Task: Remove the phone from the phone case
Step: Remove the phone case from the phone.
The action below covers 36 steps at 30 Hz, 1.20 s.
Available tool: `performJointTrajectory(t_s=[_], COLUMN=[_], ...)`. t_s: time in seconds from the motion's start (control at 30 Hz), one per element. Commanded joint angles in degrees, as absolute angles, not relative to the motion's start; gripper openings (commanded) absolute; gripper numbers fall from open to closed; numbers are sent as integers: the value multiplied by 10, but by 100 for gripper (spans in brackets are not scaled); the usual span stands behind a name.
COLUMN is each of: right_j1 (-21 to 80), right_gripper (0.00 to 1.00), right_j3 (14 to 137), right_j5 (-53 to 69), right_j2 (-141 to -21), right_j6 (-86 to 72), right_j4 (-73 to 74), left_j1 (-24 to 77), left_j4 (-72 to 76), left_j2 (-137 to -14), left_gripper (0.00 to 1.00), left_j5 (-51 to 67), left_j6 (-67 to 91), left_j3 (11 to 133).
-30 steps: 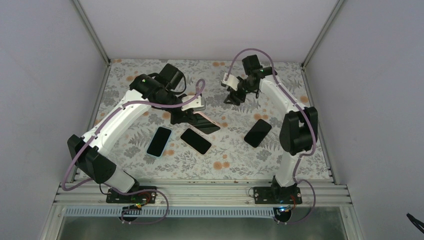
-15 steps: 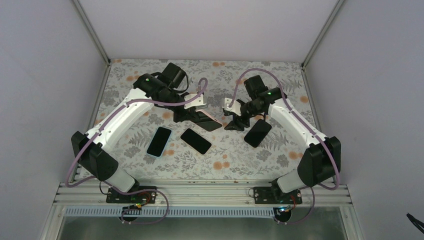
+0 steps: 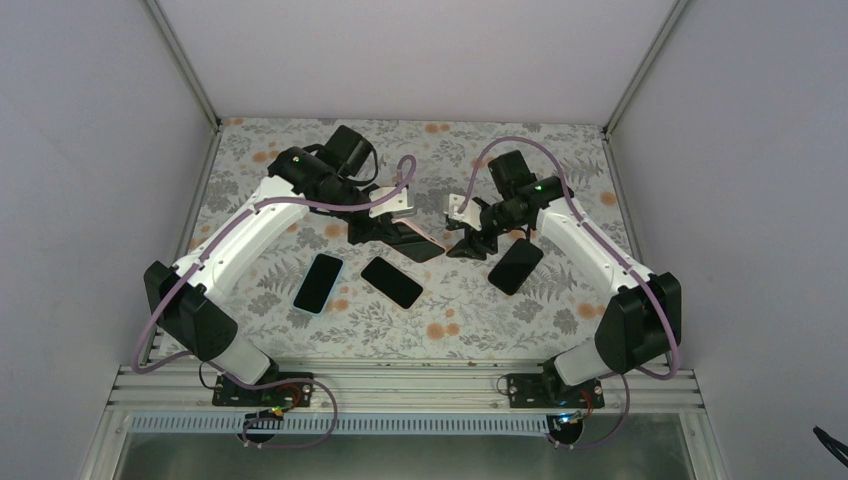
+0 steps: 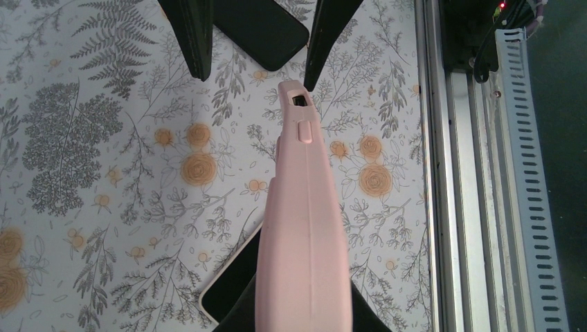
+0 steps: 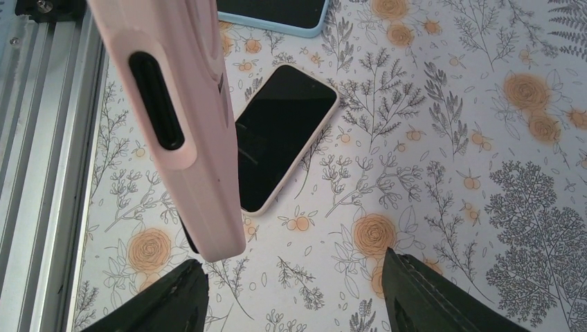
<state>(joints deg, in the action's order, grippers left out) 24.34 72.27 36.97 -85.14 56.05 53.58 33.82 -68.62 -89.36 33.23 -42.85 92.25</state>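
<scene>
My left gripper is shut on the pink phone case, holding it edge-on above the table. From above, the phone shows as a dark face in the case, just off the left gripper. My right gripper is open and faces the case's free end. That end of the pink case hangs just beyond the right gripper's left finger, not between the jaws. In the left wrist view, the right gripper's two dark fingertips flank the space past the case's tip.
Three other phones lie on the flowered table: a light-blue-cased one, a cream-cased one under the held case, and a black one below the right gripper. The aluminium rail runs along the near edge.
The right arm swung from the back of the table down to the free end of the held case, and its jaws narrowed slightly. The left arm shifted the case slightly.
</scene>
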Motion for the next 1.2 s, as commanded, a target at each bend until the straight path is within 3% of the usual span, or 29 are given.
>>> performJointTrajectory(t_s=[0.0, 0.83, 1.17], right_j1=[246, 243, 248], right_gripper=[65, 60, 60], right_j3=[742, 803, 841], right_j5=[396, 338, 385], right_j2=[-855, -896, -912], right_j6=[553, 497, 489], right_j4=[524, 433, 446], left_j1=[337, 365, 367], left_j4=[-666, -720, -730], left_j2=[-887, -896, -909], left_gripper=[2, 2, 2], left_j5=[360, 410, 445], left_j6=[-425, -452, -463], left_j3=[932, 944, 967])
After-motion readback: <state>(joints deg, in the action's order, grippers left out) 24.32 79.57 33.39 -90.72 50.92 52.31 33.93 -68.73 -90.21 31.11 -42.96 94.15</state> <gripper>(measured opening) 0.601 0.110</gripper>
